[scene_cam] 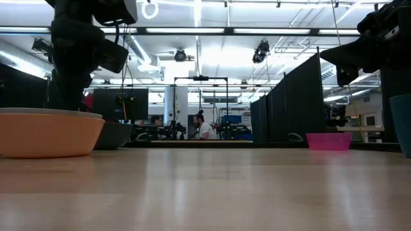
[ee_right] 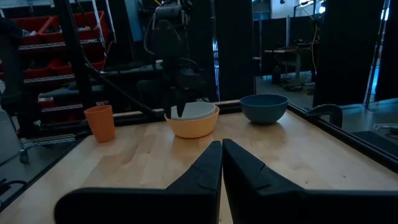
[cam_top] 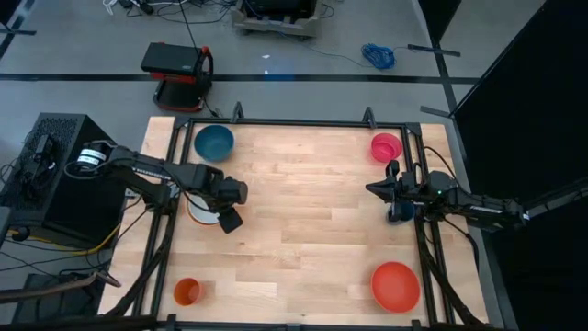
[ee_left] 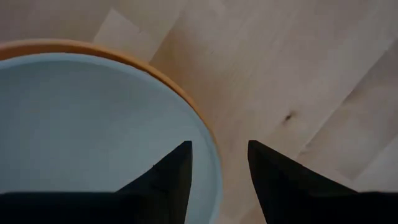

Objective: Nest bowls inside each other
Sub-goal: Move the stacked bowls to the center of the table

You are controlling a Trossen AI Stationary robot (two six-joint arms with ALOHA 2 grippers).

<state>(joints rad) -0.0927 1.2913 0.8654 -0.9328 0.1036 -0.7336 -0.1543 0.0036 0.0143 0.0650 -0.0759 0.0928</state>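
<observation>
1. You see the left gripper [cam_top: 230, 219] over the white bowl [cam_top: 199, 211] near the table's left edge.
2. Your right gripper [cam_top: 374, 188] rests between the pink bowl [cam_top: 386, 146] and the red bowl [cam_top: 395, 285].

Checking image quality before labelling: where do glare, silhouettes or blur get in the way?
Low view: bright ceiling lights leave both arms as dark silhouettes; the orange bowl looks soft up close. Left wrist view: the left gripper is a featureless black shape over the pale bowl. Right wrist view: dim background; the right gripper is dark. High view: a small floor glare spot.
</observation>
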